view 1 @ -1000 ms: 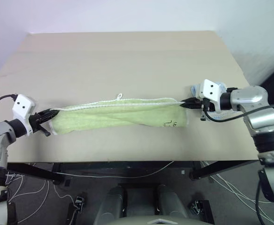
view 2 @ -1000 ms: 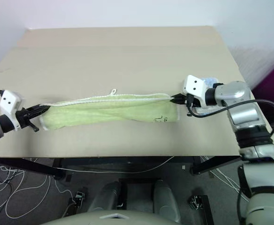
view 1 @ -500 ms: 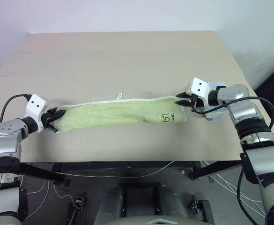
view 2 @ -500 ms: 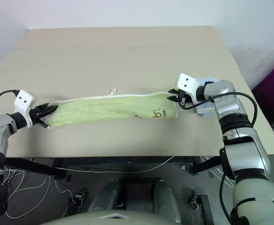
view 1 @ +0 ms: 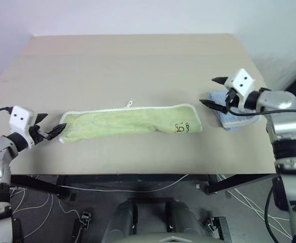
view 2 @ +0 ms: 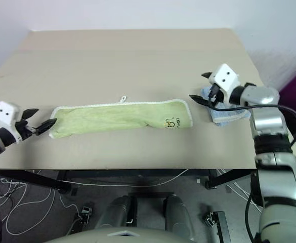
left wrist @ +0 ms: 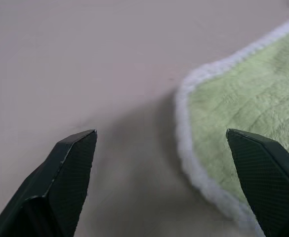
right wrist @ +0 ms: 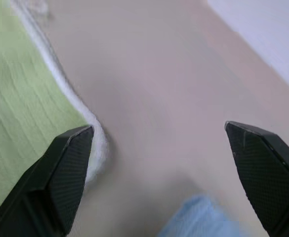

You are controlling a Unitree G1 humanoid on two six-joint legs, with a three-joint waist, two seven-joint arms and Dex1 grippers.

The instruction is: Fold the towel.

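Item: towel (view 1: 130, 123), lying folded in a long strip across the surface (view 1: 137, 66), near its front edge. I am seeing the left end effector (view 1: 48, 125) spread wide just beside one end, and the right end effector (view 1: 214, 92) spread wide near the other, above a blue cloth (view 1: 227, 114).
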